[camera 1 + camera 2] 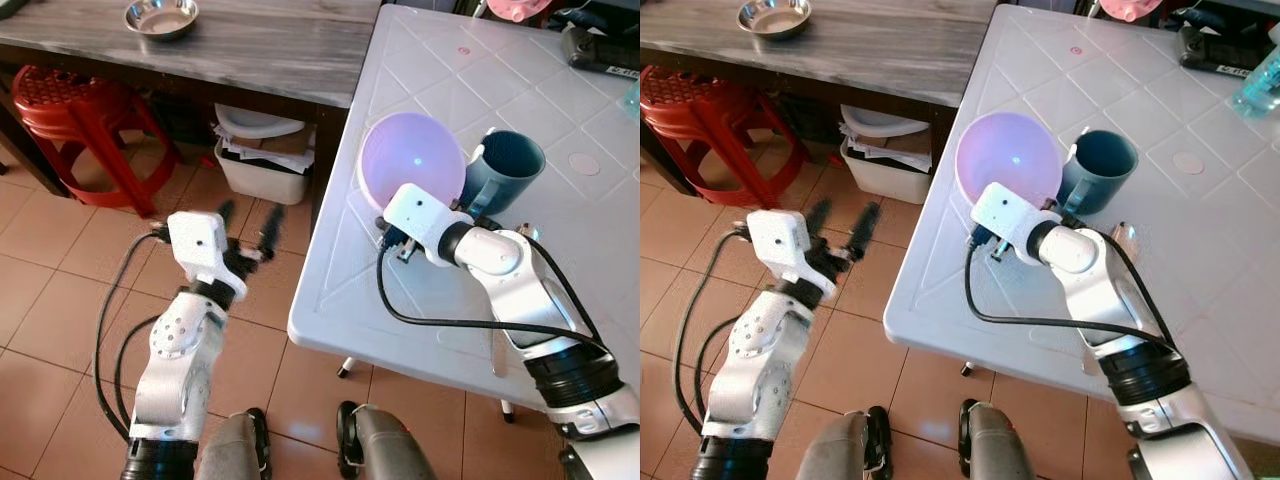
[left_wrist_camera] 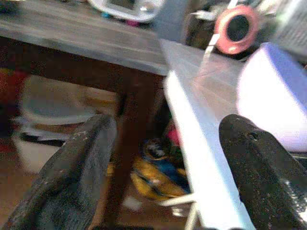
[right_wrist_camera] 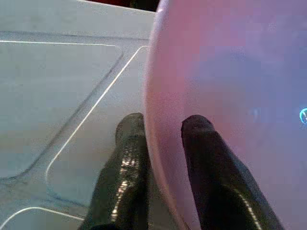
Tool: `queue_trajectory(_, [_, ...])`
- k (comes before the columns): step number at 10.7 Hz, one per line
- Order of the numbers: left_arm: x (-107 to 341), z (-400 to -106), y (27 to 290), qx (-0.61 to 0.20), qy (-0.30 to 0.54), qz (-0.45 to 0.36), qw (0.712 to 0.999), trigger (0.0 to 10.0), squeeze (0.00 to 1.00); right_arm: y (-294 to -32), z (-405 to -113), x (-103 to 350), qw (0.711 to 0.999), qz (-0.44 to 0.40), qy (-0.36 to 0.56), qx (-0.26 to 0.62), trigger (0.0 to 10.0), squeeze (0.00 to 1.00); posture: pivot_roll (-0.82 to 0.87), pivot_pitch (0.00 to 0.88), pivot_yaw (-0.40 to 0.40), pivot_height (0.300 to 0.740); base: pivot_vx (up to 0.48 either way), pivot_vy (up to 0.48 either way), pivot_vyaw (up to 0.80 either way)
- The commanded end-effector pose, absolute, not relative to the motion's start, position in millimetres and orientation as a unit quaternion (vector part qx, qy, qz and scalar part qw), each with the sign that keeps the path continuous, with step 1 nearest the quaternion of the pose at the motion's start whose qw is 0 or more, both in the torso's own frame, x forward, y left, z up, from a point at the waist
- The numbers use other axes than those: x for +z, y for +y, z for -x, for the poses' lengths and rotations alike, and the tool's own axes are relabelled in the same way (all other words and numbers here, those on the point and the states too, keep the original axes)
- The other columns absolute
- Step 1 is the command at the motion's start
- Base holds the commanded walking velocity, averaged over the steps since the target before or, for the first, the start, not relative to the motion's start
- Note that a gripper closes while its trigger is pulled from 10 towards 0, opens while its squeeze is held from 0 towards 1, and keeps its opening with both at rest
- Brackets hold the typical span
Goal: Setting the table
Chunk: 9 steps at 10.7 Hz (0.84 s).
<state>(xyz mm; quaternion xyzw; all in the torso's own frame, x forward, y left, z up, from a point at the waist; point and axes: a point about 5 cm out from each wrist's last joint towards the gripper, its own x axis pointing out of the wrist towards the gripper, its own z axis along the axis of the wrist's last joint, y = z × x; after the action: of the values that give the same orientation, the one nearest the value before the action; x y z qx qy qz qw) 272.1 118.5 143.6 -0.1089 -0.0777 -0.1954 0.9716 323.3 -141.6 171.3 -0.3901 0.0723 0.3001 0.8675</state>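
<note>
Right wrist view is showing the purple bowl [image 3: 225, 96] pinched at its rim, one black finger [image 3: 122, 177] pressing outside the wall and the other lying inside, so the right pincer [image 3: 160, 127] is clamped on the bowl. From the head views, the bowl [image 1: 412, 160] is tilting up on edge near the corner of the white bench [image 1: 560, 250], its hollow facing back toward the robot and upward; being round, it has no long axis to speak of. A dark teal mug [image 1: 503, 172] is standing just beside it, apparently touching its right side.

To set it down well, I judge the wrist should be rolling until the rim is level, keeping the bowl away from the mug and well inside the bench edge before the fingers let go.

The left pincer [image 1: 247, 228] is hovering over the tiled floor [image 1: 60, 300], off the bench, fingers spread apart and empty. Beyond, a steel dish [image 1: 160, 17] is sitting on a dark wooden bench [image 1: 260, 50], with a red stool [image 1: 75, 115] beneath.
</note>
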Motion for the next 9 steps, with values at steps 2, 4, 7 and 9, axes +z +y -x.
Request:
queue_trajectory(2, [144.0,-264.7,111.5,-0.255,-0.072,0.119,0.957,10.0,0.00,-145.0,-321.7,160.7,0.858,0.400,0.094,0.307,0.0,0.00,-0.10,0.203,-0.009,0.740,0.000,0.000,0.00])
queue_trajectory(4, [142.7,-261.4,116.2,-0.260,-0.071,0.125,0.955,10.0,0.00,-141.9,-316.1,151.9,0.844,0.423,0.090,0.319,0.0,0.00,-0.09,0.199,-0.011,0.740,0.000,0.000,0.00])
queue_trajectory(7, [134.7,-273.0,129.6,-0.183,-0.049,0.078,0.979,10.0,0.00,-136.1,-316.3,155.1,0.850,0.427,0.045,0.305,0.0,0.00,-0.09,0.202,-0.009,0.740,0.000,0.000,0.00])
queue_trajectory(9, [136.1,-278.8,136.9,-0.155,-0.051,0.068,0.984,10.0,0.00,-135.3,-317.5,162.4,0.862,0.426,0.003,0.274,0.0,0.00,-0.10,0.209,-0.004,0.740,0.000,0.240,0.00])
